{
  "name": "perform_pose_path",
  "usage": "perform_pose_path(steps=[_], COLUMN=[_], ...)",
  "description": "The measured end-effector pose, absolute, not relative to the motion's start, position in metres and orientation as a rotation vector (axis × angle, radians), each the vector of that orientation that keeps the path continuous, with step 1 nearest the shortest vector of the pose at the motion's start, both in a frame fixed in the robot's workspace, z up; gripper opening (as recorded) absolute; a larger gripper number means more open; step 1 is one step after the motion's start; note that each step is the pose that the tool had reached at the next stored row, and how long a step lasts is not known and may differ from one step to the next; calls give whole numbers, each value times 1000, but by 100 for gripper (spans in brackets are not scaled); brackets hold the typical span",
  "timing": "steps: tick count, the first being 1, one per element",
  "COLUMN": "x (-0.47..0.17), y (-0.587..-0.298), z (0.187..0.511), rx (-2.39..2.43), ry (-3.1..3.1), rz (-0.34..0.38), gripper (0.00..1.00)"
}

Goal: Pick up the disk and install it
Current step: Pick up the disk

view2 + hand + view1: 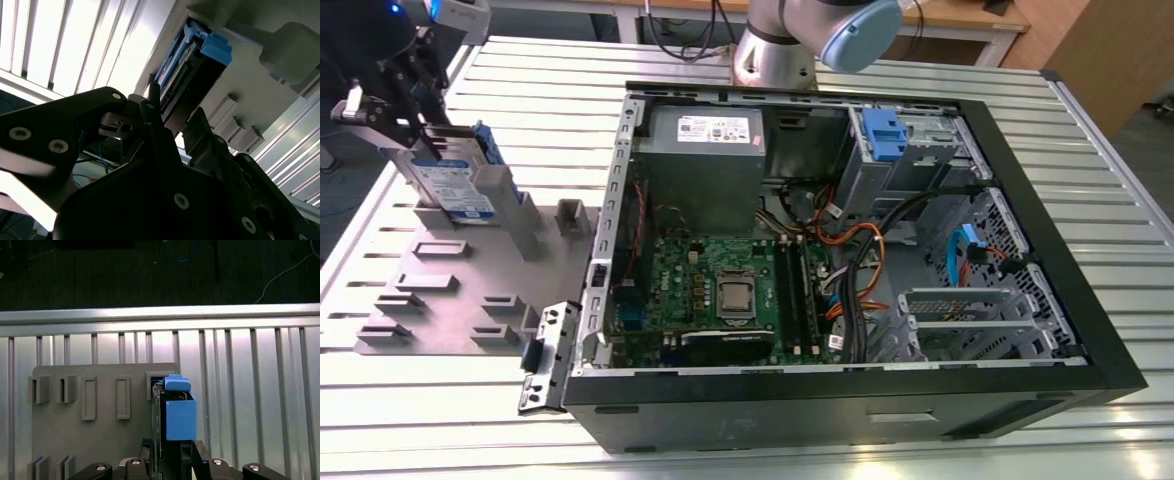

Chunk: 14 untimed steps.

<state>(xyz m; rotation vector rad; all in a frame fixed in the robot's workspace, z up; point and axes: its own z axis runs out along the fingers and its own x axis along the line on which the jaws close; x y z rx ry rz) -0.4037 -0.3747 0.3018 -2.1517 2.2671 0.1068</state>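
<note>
The disk (460, 185) stands on edge at the back of the grey fixture plate (440, 290), at the exterior view's left, its white-and-blue label facing the camera and a blue rail along its edge. My gripper (434, 150) comes down on it from above, one black finger on each flat face, shut on the disk. In the first wrist view the disk's blue rail (179, 417) runs up from between the fingers (200, 452) of the gripper (172, 447). The second wrist view has the disk (195, 65) ahead of the gripper (172, 112), against the plate (260, 85).
An open computer case (1067, 300) lies on the slatted metal table to the exterior view's right, motherboard and cables exposed. A grey power-supply box (707, 130) and a drive bay with a blue-tabbed unit (883, 135) sit at its far side. The arm's base (781, 50) stands behind.
</note>
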Motion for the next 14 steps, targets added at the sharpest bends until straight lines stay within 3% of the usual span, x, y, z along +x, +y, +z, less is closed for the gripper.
perform_pose_path(steps=[14], x=[-404], y=[-375], z=[303], rx=[-2173], ry=[2248], rz=[107], gripper=[45])
